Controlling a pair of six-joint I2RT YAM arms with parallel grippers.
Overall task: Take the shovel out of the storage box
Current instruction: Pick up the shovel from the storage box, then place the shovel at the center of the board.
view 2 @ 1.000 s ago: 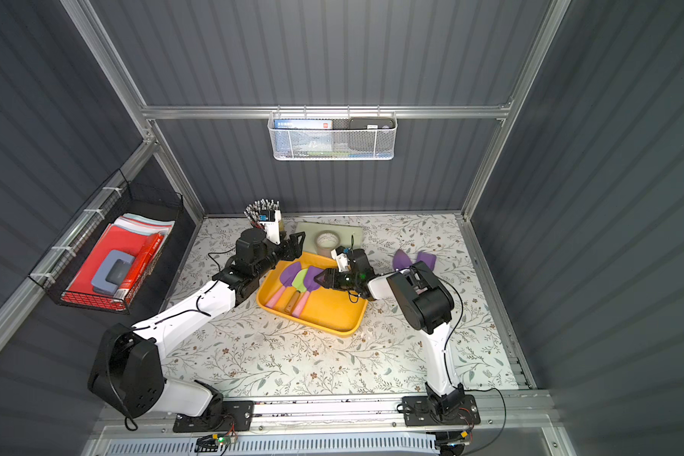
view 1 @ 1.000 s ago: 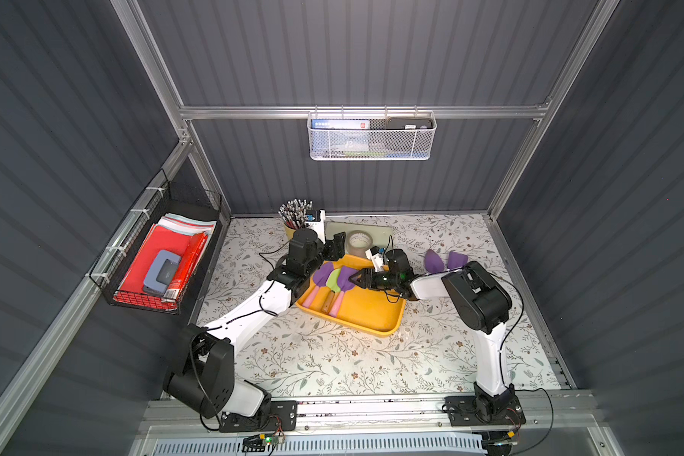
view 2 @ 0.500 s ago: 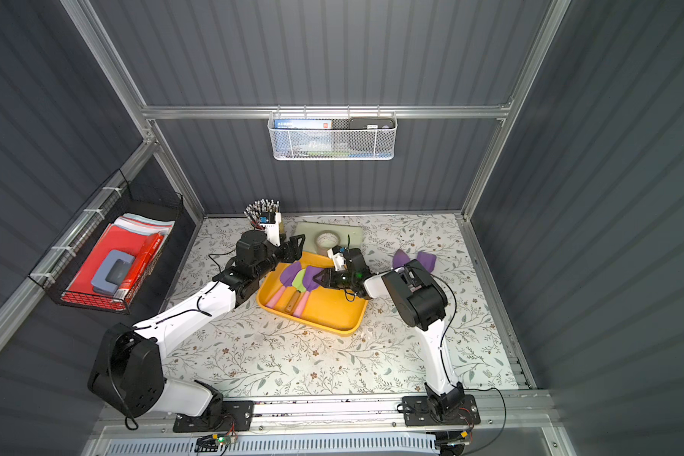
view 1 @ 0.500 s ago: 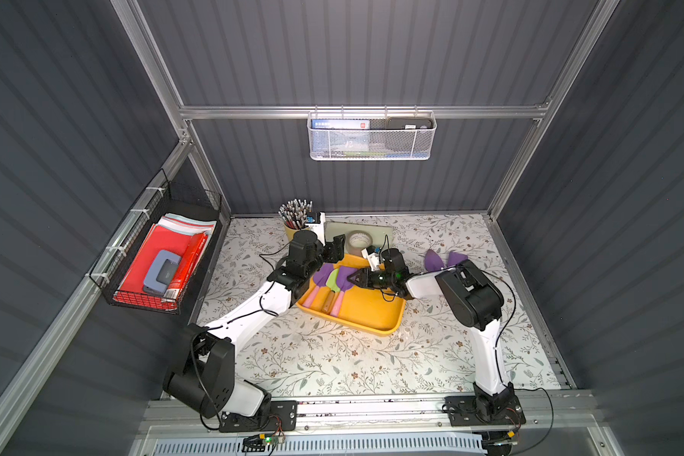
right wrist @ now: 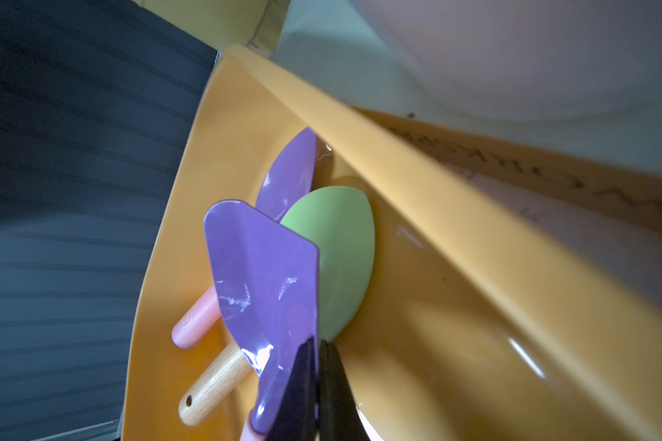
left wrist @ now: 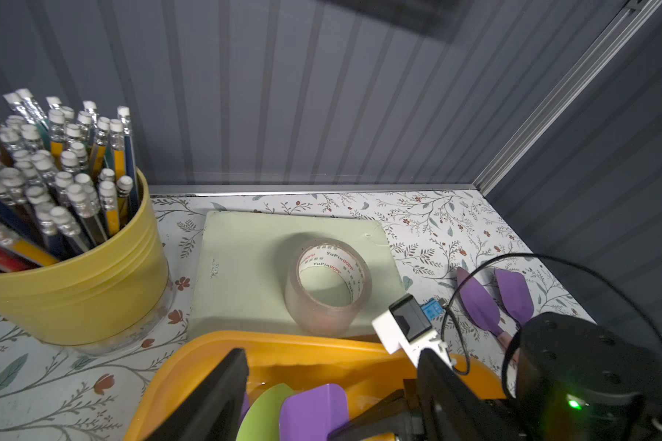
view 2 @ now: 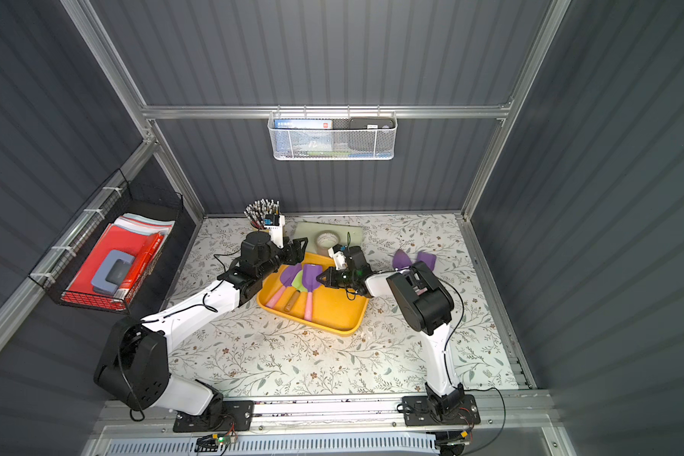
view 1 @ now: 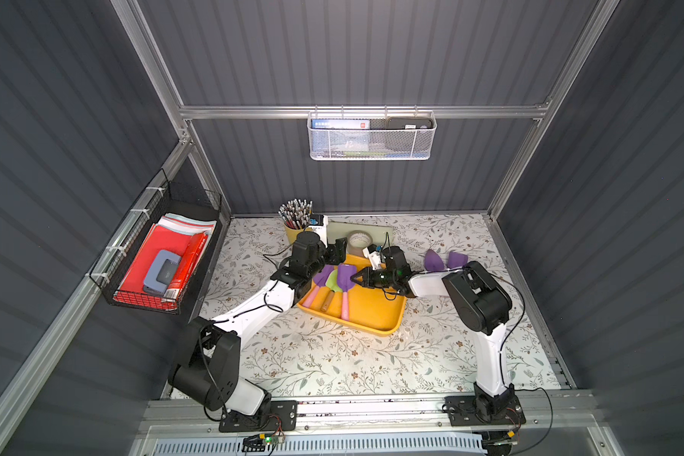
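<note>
Grey ribbed walls (view 1: 372, 59) enclose a floral-print tabletop (view 1: 332, 355). At its centre lies the storage box (view 1: 372, 316), a shallow, glossy yellow tray with rounded corners. Its 9 o'clock half holds three toy shovels. The square-bladed purple shovel (right wrist: 260, 275), thin slick plastic on a pink handle (view 1: 345, 306), overlaps a green oval blade (right wrist: 341, 259). The right gripper (right wrist: 316, 345), entering from 3 o'clock, is pinched closed on the purple blade's edge. The left gripper (view 1: 339, 252) hangs open-jawed over the tray's 11 o'clock corner. Likely hazards: so narrow an edge grip may let the blade slip or pivot, and a lift could drag the green neighbour along.
</note>
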